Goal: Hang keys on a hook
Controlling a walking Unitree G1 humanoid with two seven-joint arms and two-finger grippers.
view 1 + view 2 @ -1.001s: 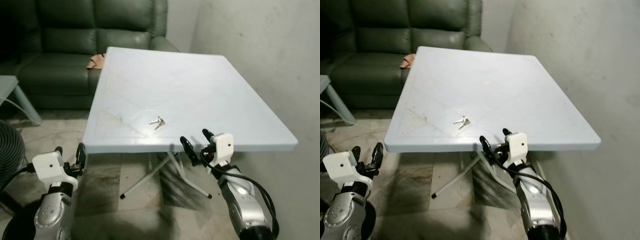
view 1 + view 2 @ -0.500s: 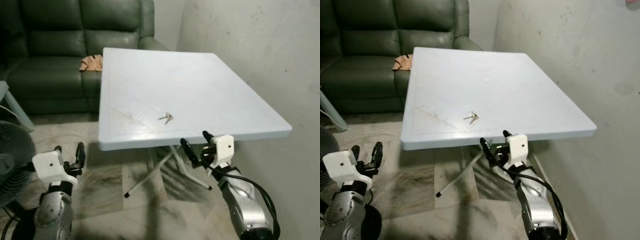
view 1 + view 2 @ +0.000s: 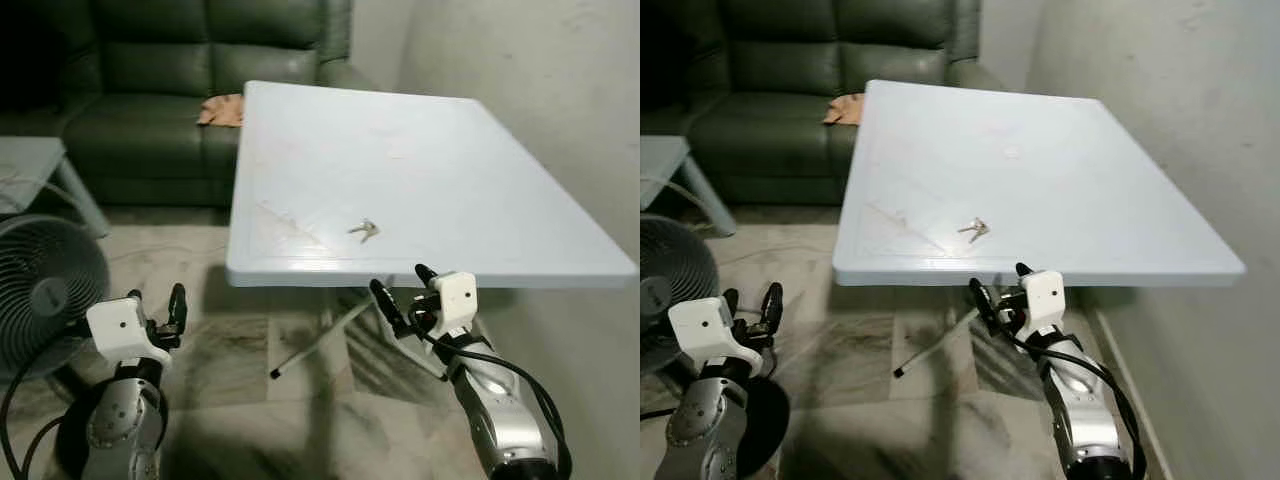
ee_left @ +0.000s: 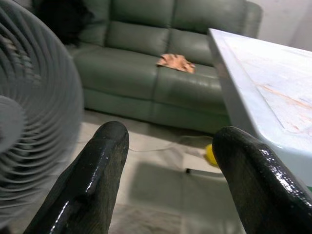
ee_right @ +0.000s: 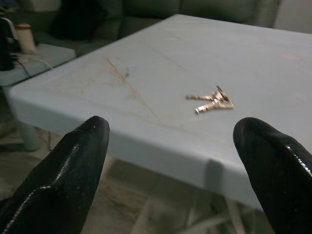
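Observation:
A small bunch of metal keys lies on the pale blue folding table, close to its near edge; the right wrist view has the keys ahead of the fingers. My right gripper is open, just above table height and in front of the table's near edge, a little right of the keys. My left gripper hangs open low at the left, off the table, near the fan. I see no hook.
A dark green sofa stands behind the table with an orange cloth on its seat. A round floor fan sits at my left. A grey wall runs along the right. A low pale side table is at far left.
The whole picture has shifted as the camera moved; the table and keys now sit further right, and the fan shows more fully at the left. Both grippers keep their open pose.

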